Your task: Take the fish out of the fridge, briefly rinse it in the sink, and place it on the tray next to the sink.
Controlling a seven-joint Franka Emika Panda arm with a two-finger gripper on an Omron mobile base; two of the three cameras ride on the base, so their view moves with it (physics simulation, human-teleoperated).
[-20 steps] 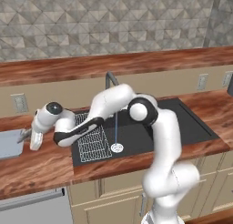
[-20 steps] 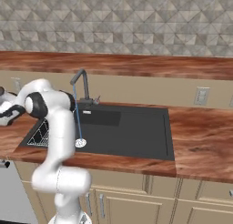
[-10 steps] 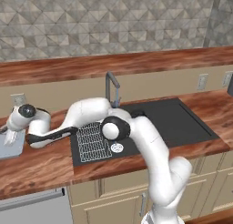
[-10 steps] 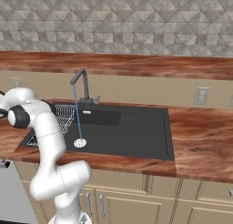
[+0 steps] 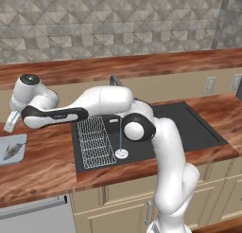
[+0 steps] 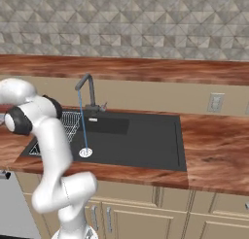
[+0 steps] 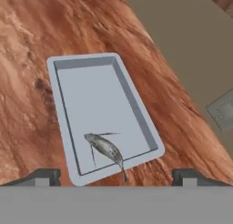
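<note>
Matt smooth tray (image 7: 136, 107); silvery, seemingly glossy fish (image 7: 106, 148); polished wood counter (image 7: 27, 82).

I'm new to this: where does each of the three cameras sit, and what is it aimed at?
Left base view: behind-left of the arm, looking down at the sink; the arm stretches left toward the tray.
Right base view: behind-right, facing the same sink and running faucet; the arm stands at left.
Hand view: on the hand, looking down at the fish in the tray; gripper open.

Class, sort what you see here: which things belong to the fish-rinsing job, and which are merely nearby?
Belongs to the job:
fish, lying in the tray
tray
sink
gripper, open above the tray

Merely nearby:
wire rack
wall outlet
wooden counter
</note>
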